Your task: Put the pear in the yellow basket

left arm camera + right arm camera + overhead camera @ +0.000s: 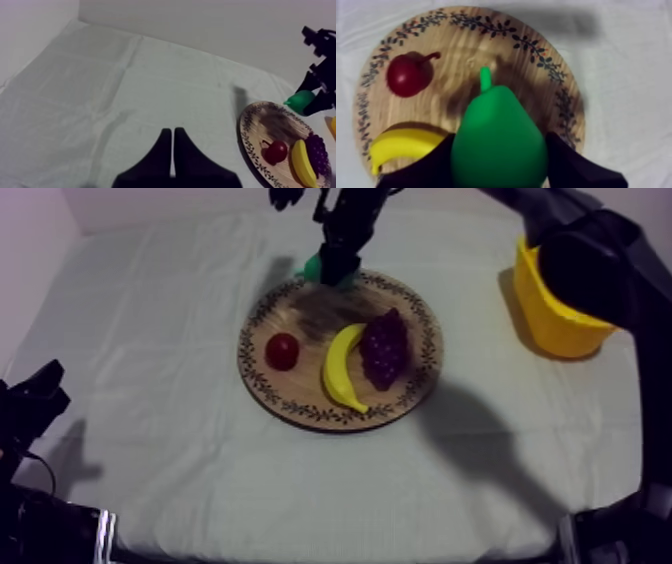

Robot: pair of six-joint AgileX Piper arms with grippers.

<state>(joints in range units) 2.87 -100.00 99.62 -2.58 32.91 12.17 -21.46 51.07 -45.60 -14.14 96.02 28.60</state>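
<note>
My right gripper [337, 262] is clamped on the pear [498, 145] over the board [300, 396], top centre, my left gripper [45, 383] pressed together lower left; next, I judge, carry rightward to the basket [548, 320].

Matte black arms [590, 258]; left tool [172, 131] of two tapered black fingers [159, 157].

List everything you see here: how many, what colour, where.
Grey-white tablecloth: one, grey-white, under everything.
Round wooden board with patterned rim: one, brown, middle of the cloth.
Green toy pear: one, green, held over the board's far edge.
Small red fruit: one, red, on the board's left.
Purple bunch of grapes: one, purple, on the board's right.
Yellow toy banana: one, yellow, on the board, beside the grapes.
Yellow basket: one, yellow, far right.
Right gripper: black, shut on the pear.
Left gripper: black, shut, near left.
</note>
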